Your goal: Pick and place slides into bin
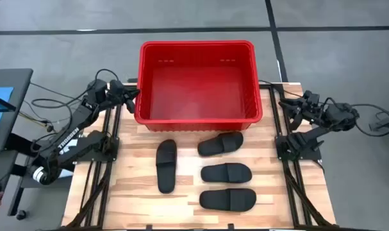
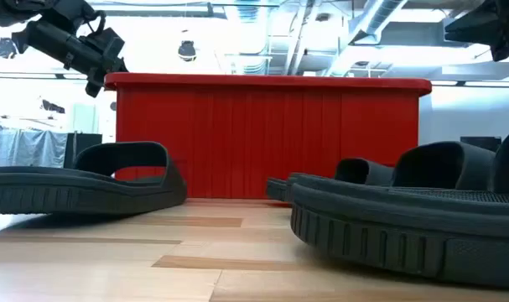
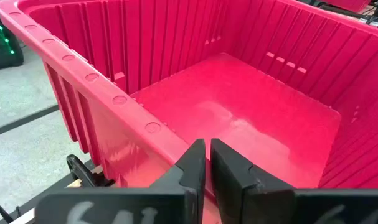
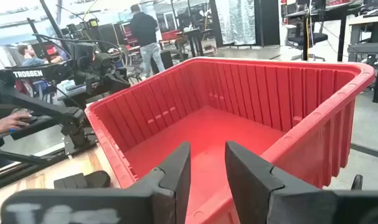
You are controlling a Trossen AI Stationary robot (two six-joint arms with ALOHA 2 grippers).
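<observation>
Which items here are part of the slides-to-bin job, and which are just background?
Job:
- four black slides, all on the table
- red bin, with nothing in it
- left gripper shut, right gripper slightly open, both at the bin's sides

Background:
- cables
- people in the room

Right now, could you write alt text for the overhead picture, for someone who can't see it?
An empty red bin sits at the far edge of a wooden table, with four black slides lying before it. The left gripper and right gripper wait beside the bin.
</observation>
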